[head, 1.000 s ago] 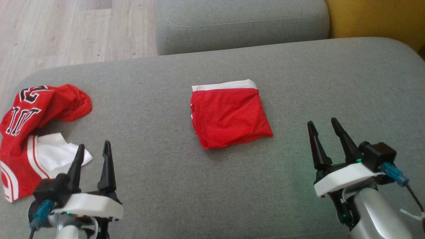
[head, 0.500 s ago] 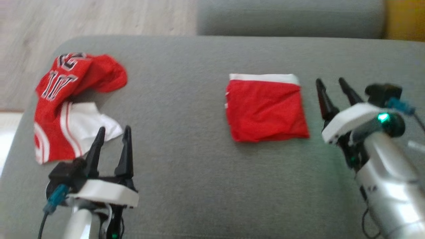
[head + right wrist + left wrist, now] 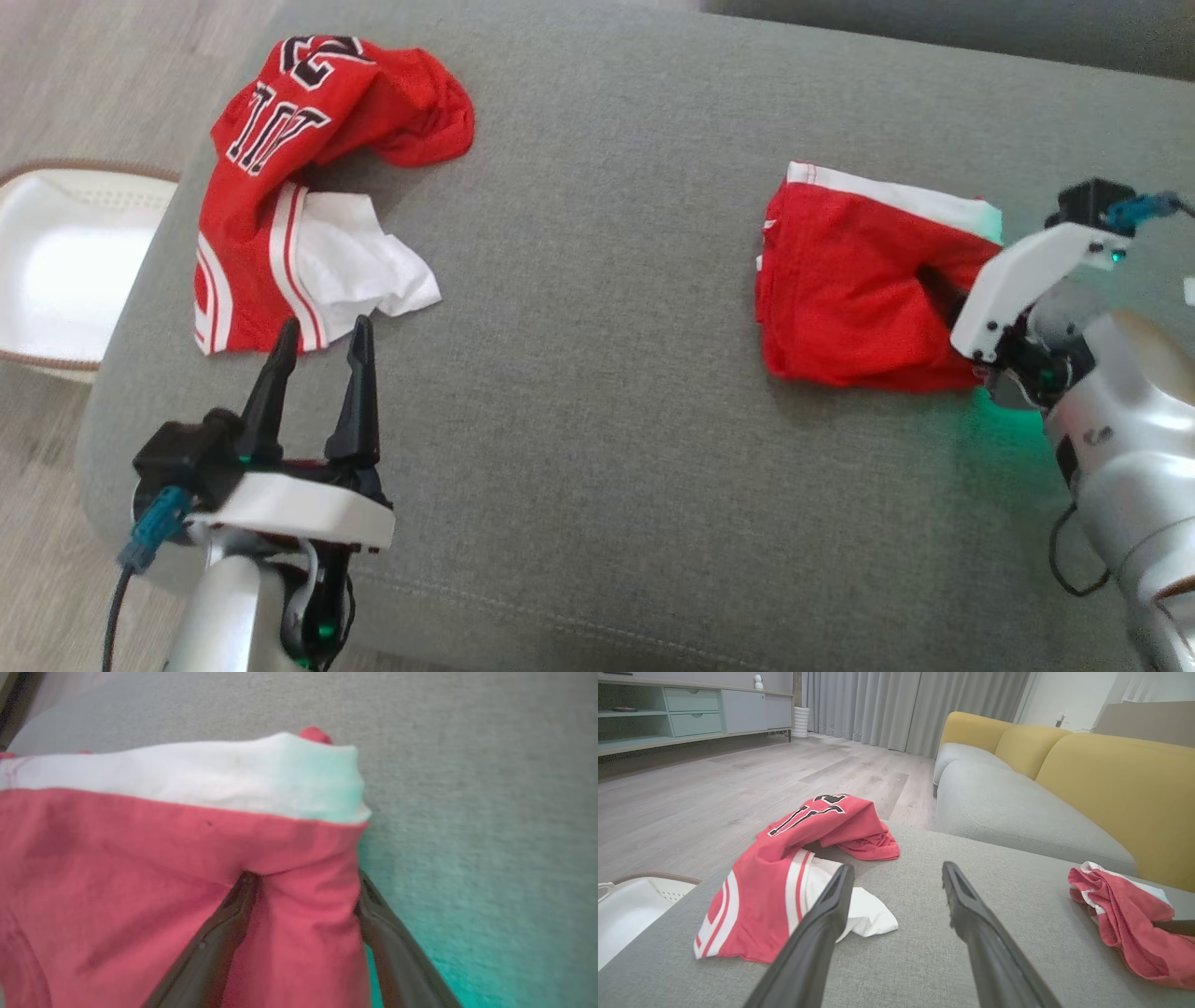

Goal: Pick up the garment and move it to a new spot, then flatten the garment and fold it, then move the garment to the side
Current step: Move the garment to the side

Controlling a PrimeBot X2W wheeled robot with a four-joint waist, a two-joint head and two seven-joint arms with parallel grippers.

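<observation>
Red folded mesh garment (image 3: 850, 289) with a white band lies on the grey fabric sofa seat (image 3: 607, 392). The right gripper (image 3: 303, 879), clear a second ago, now straddles its edge, fingers spread, likely starting the sideways move. The left gripper (image 3: 322, 336) hovers spread.

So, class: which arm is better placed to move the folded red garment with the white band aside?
Right. The right gripper straddles a fold of the folded red garment; the left gripper hovers beside the crumpled red jersey.

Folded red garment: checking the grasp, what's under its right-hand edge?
The right gripper's open fingers straddle a ridge of the folded red garment; cloth hides their tips. Beneath lies grey cushion.
</observation>
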